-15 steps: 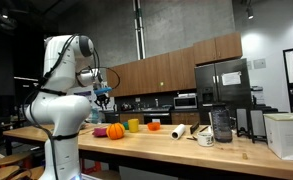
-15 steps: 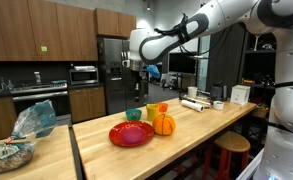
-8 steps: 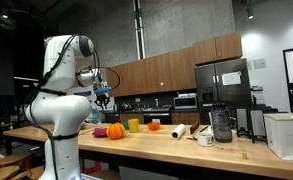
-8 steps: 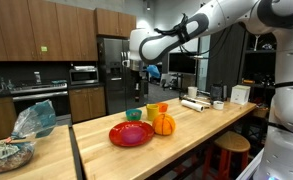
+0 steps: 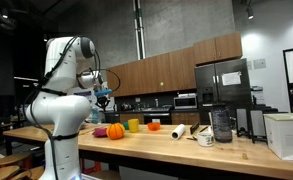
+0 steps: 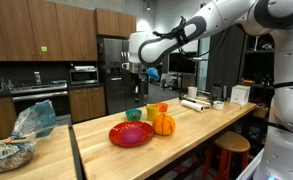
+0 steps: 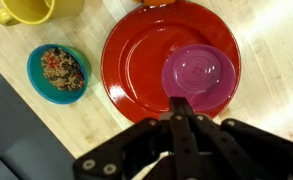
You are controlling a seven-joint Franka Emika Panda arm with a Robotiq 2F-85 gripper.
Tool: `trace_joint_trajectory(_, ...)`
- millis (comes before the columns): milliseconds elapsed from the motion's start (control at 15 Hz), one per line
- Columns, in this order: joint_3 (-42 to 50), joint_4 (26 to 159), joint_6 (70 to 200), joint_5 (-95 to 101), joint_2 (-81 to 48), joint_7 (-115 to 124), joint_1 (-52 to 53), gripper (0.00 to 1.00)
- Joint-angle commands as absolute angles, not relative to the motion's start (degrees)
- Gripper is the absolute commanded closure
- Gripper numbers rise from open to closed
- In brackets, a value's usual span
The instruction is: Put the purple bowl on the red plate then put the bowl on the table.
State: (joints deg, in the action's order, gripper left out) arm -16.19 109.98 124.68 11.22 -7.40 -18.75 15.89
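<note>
In the wrist view the purple bowl (image 7: 198,72) stands upright on the right part of the red plate (image 7: 136,60), which lies on the wooden table (image 7: 16,110). My gripper (image 7: 176,102) hangs well above the plate with its fingers pressed together and nothing between them. In both exterior views the gripper (image 6: 136,76) (image 5: 104,98) is high over the plate (image 6: 131,134). The bowl can be made out on the plate in the second one.
A teal bowl of food (image 7: 58,72) and a yellow cup (image 7: 24,10) stand beside the plate. An orange pumpkin-like thing (image 6: 163,124) sits next to it. Farther along the table are a white roll (image 5: 179,131), a mug (image 5: 206,138) and a blender jar (image 5: 221,125).
</note>
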Motion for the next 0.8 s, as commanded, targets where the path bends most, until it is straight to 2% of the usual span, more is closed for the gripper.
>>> trace_joint_trajectory(0, -16.1, 109.5, 125.9, 10.9, -8.9, -18.2, 15.9, 1.00)
trace_joint_trajectory(733, -16.2, 109.7, 125.8, 11.2, -9.7, -18.6, 16.0, 0.99)
